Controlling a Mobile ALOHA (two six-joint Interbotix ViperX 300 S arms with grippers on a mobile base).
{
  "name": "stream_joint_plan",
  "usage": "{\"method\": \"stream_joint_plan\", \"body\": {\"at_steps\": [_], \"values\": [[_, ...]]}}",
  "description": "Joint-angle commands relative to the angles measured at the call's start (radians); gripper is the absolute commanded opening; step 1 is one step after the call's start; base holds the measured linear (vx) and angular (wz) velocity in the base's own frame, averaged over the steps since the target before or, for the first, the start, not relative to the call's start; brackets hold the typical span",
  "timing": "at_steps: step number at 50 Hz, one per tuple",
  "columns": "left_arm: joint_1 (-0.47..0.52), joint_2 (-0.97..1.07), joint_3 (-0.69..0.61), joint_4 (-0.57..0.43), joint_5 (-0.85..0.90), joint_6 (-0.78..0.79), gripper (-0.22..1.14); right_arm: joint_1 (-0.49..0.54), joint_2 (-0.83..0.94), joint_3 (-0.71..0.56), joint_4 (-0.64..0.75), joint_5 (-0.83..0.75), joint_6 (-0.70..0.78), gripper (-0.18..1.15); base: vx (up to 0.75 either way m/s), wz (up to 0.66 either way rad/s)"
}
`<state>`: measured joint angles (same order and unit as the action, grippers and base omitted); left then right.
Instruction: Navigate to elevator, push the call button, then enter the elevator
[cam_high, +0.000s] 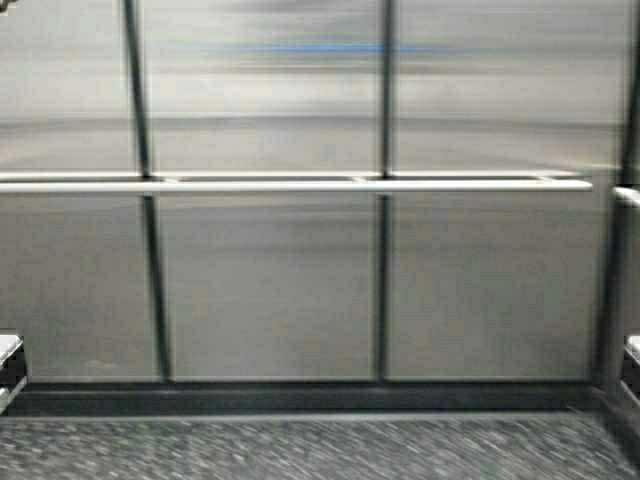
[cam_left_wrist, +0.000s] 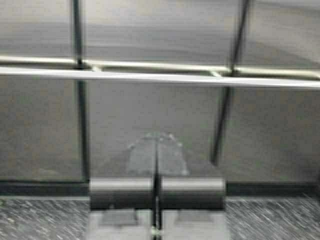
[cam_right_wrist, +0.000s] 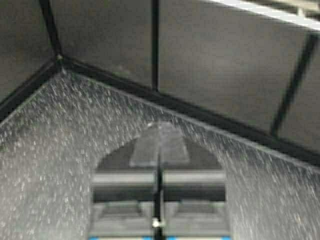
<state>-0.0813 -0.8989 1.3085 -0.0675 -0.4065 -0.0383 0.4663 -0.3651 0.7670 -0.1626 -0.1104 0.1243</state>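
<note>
I am inside the elevator. Its brushed steel back wall fills the high view, split by dark vertical seams. A round steel handrail runs across it, with a thin blue stripe above. The wall and rail also show in the left wrist view. The call button is out of view. My left gripper is shut and empty, pointing at the back wall. My right gripper is shut and empty, pointing down at the floor near a corner. Only the arms' edges show in the high view, at the lower left and the lower right.
The speckled grey floor lies between me and the dark skirting at the wall's foot. A side wall with its own rail stands close on the right.
</note>
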Motion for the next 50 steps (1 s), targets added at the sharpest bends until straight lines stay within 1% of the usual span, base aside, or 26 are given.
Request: {"method": "stream_joint_plan", "body": {"at_steps": [1,12,30,40,50], "values": [[0.000,0.006,-0.025,0.002,-0.008,0.003,0.02,0.002,-0.020,-0.011,-0.002,-0.014,-0.002,0.06,0.36,0.27],[0.000,-0.002,-0.026,0.002,-0.009,-0.017,0.02,0.002,-0.031,0.028,-0.006,-0.021,-0.003,0.06,0.37,0.34],[0.000,-0.020,-0.017,0.002,-0.009,-0.046,0.02,0.002,-0.021,0.034,-0.008,-0.055,0.000,0.06,0.34,0.45],[0.000,-0.020,-0.017,0.002,-0.009,-0.048,0.02,0.002,-0.025,0.035,-0.008,-0.057,0.000,0.06,0.26,0.67],[-0.002,-0.020,-0.006,0.002,-0.008,-0.044,0.02,0.003,-0.032,0.034,-0.006,-0.055,0.000,0.06,0.22,0.86]]}}
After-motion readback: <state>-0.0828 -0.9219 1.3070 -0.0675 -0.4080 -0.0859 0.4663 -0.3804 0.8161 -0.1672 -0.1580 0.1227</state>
